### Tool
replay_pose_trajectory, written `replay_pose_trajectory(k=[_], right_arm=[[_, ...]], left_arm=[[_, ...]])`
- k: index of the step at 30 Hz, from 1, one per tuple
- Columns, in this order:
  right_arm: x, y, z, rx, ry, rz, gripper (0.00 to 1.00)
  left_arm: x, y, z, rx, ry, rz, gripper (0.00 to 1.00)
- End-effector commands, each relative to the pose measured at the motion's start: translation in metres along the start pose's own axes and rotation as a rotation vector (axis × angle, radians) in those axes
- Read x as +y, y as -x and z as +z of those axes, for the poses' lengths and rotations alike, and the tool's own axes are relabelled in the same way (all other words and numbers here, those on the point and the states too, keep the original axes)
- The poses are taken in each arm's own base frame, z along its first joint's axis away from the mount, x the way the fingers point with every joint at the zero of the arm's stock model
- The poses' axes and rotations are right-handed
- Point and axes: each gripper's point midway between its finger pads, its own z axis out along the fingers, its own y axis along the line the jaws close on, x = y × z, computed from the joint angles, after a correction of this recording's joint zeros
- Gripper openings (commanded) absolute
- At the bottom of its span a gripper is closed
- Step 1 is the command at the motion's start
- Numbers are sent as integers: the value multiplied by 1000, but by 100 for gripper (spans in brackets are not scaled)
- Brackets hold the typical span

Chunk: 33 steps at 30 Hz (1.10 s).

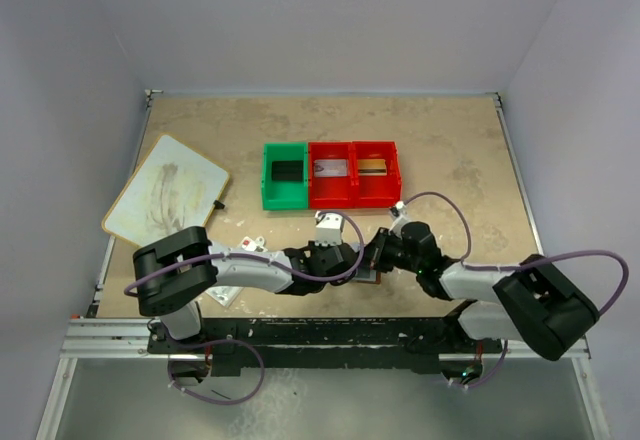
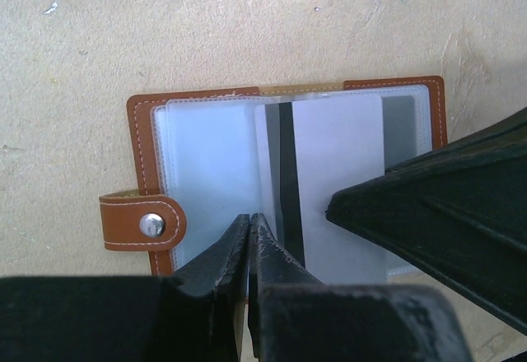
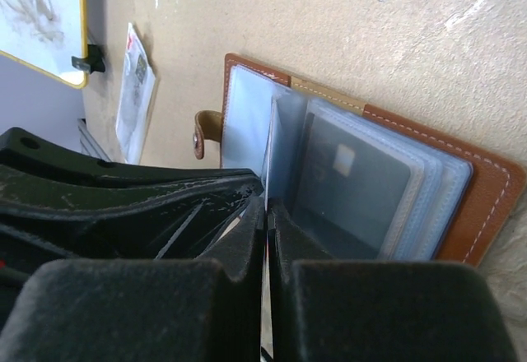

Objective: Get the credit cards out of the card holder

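Note:
The card holder (image 2: pixel 140 123) lies open on the table, brown leather with a stud tab (image 2: pixel 151 225) and pale clear pockets. My left gripper (image 2: pixel 249 219) is shut, its tips pressing down on the left pocket page. A white credit card (image 2: pixel 342 164) with a black stripe sticks out of the right-hand pockets. My right gripper (image 3: pixel 268 207) is shut on that card's thin edge, seen end-on between its pads. A grey card (image 3: pixel 354 183) sits inside a clear pocket of the holder (image 3: pixel 486 206). From above, both grippers meet over the holder (image 1: pixel 371 278), which is mostly hidden.
A green bin (image 1: pixel 285 176) and two red bins (image 1: pixel 355 174), each with a card-like item inside, stand just beyond the grippers. A whiteboard (image 1: pixel 165 191) lies at the far left. A paper slip (image 3: pixel 136 90) lies near my left arm.

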Motion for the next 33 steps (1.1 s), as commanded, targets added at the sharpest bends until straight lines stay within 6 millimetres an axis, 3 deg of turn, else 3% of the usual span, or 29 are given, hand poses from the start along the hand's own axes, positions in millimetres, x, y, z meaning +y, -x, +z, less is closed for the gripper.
replay_pose_trajectory(k=[1, 7, 11, 17, 19, 22, 27, 29, 33], right_arm=[[6, 13, -6, -56, -3, -41, 0], [10, 29, -24, -155, -20, -95, 0], [15, 39, -35, -226, 2, -145, 0], [21, 36, -36, -196, 26, -209, 0], [22, 33, -34, -181, 40, -210, 0], [32, 37, -33, -187, 73, -249, 0], [44, 39, -34, -205, 139, -308, 0], [52, 45, -35, -221, 158, -335, 0], [67, 55, -38, -248, 184, -388, 0]], left_arm=[[23, -8, -4, 14, 63, 4, 0], [28, 9, -8, -37, 119, 5, 0], [20, 18, -10, -73, 95, -38, 0], [8, 25, -18, -88, 40, -58, 0], [9, 34, -24, -106, 36, -38, 7], [17, 58, -42, -164, 55, -10, 32], [34, 107, -74, -237, 74, 59, 60], [47, 128, -87, -268, 115, 70, 67], [102, 165, -104, -265, 263, 72, 71]])
